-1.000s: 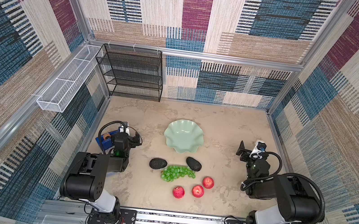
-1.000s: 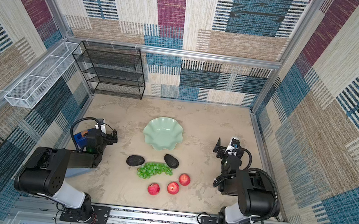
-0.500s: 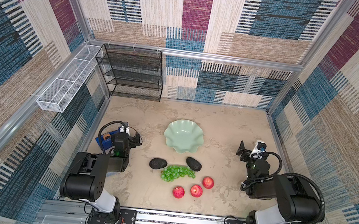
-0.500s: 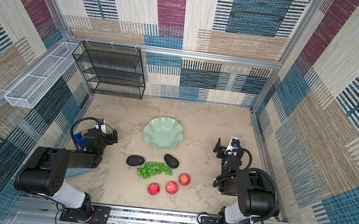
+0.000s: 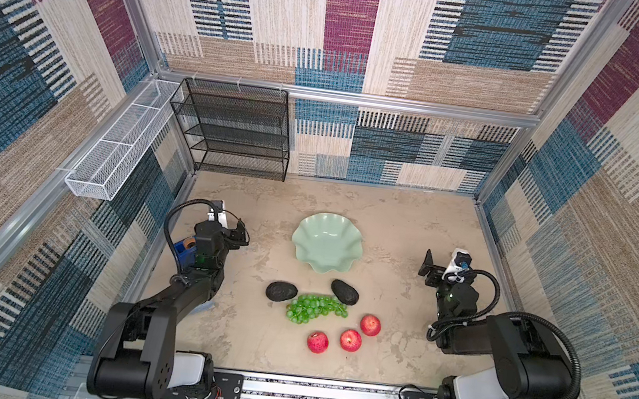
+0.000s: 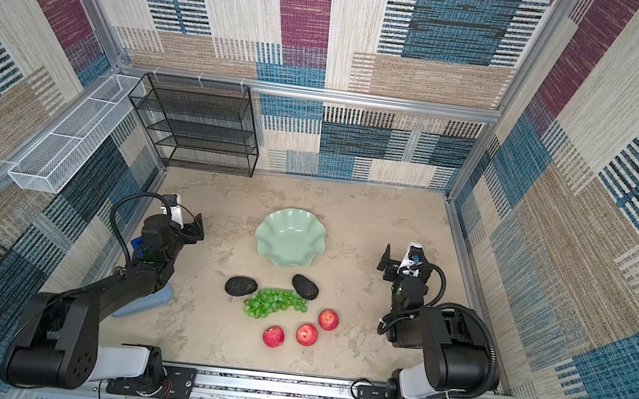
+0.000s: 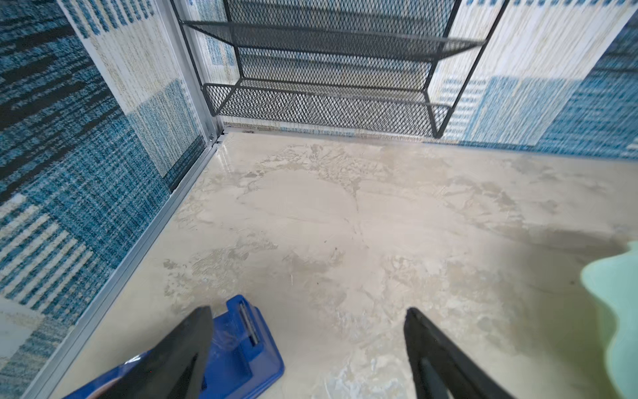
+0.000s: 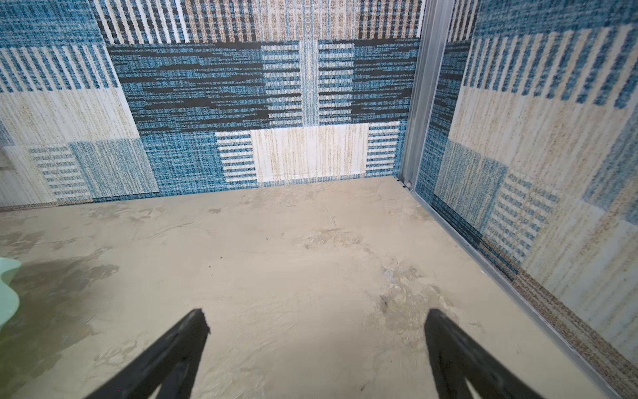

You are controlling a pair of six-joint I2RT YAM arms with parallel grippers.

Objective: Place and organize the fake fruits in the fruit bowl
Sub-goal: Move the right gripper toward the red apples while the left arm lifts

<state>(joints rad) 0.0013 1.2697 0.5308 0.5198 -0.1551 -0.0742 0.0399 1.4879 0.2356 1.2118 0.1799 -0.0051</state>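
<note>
The left end effector (image 7: 307,311) and right end effector (image 8: 316,312) are hovering released. Three apples (image 5: 351,340), avocados (image 5: 281,291) and grapes (image 5: 314,309) are lying between the bowl (image 5: 326,247) and the table's (image 5: 411,221) front edge.

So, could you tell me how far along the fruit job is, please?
Done: nothing, the fruit bowl is empty. In hand: nothing, the left gripper and right gripper are open and empty. Left: three apples, two avocados and the grapes all lie on the table.
</note>
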